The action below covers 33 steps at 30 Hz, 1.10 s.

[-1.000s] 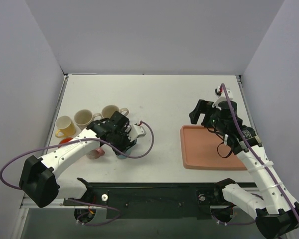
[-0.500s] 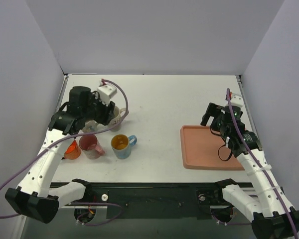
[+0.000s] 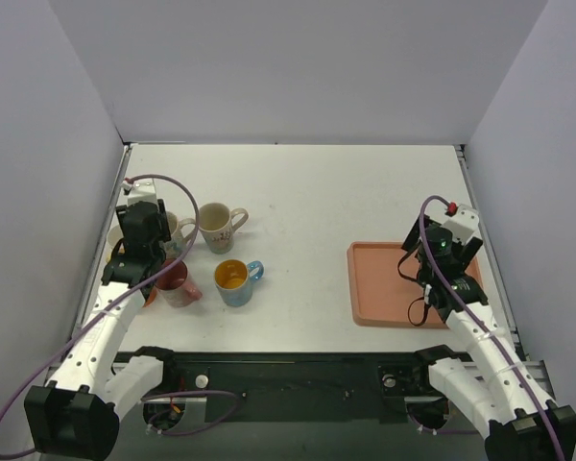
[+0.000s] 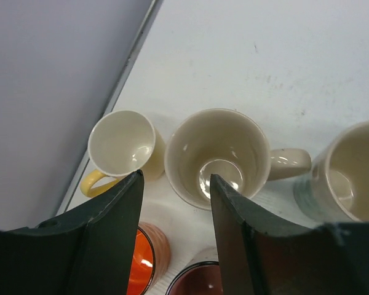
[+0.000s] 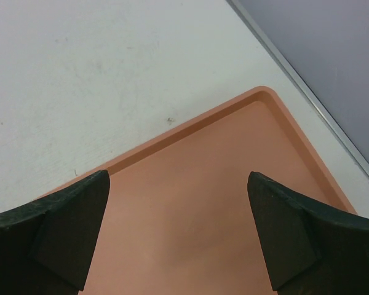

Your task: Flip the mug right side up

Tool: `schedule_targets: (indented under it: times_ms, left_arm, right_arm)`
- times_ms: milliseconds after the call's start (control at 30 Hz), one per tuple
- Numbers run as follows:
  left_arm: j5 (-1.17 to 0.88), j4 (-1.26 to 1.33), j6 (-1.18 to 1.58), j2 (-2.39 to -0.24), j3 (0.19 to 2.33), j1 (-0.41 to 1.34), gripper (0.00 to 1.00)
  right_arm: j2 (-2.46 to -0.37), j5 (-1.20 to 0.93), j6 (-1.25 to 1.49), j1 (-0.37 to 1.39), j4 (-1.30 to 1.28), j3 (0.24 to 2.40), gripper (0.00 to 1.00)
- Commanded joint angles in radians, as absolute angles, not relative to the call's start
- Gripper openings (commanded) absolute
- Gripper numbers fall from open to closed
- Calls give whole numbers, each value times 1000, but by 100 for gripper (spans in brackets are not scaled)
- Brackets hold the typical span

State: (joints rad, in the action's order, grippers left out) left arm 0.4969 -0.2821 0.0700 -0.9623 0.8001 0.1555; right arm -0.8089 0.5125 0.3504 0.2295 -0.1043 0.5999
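Left gripper point(image 4: 175, 184) hangs over the cluster of mugs at the left side of the table point(image 3: 317, 211), fingers spread with nothing between them. Through the gap you look straight down into the cream mug point(image 4: 215, 157), mouth up, handle out to the right. Just beside it the yellow mug point(image 4: 122, 142) stands mouth up too, and the patterned mug point(image 4: 350, 175) at the right edge of the wrist view shows its open bowl. Nearer the arms, the orange mug point(image 4: 149, 261) and the pink mug point(image 3: 176, 284) both show open rims. From above, the blue mug point(image 3: 232, 279) stands upright just right of the pink one, handle pointing right, orange inside showing.

Six mugs, then, and every one I can make out has its mouth to the ceiling — by my reading the turning is done, with no mug left on its rim or side.

Over on the right, the right gripper point(image 5: 178, 184) hovers above the salmon tray point(image 5: 203, 221), fingers wide apart and gripping nothing; no mug sits on the part of the tray in view. What remains, I judge, is only for the arms to draw clear of the mugs
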Motion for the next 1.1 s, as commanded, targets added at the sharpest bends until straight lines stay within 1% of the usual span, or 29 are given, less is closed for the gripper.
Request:
schedule_targets:
  times_ms: [0, 233, 533, 767, 900, 1067]
  left_arm:
    - [644, -101, 133, -914, 769, 140, 57]
    - [660, -61, 132, -913, 700, 143, 56]
    - [603, -31, 98, -884, 667, 141, 55]
    - [577, -44, 123, -865, 657, 141, 54]
    - [557, -63, 132, -858, 655, 141, 54]
    - [531, -46, 132, -845, 643, 141, 54]
  right_arm:
    - [-782, 695, 443, 229, 12, 574, 89]
    - [-750, 670, 410, 227, 6, 540, 88]
    - [-678, 592, 316, 229, 37, 476, 88]
    - [-664, 569, 307, 229, 52, 454, 89]
    - [-635, 525, 278, 227, 75, 439, 89]
    - [-598, 520, 261, 227, 89, 414, 89]
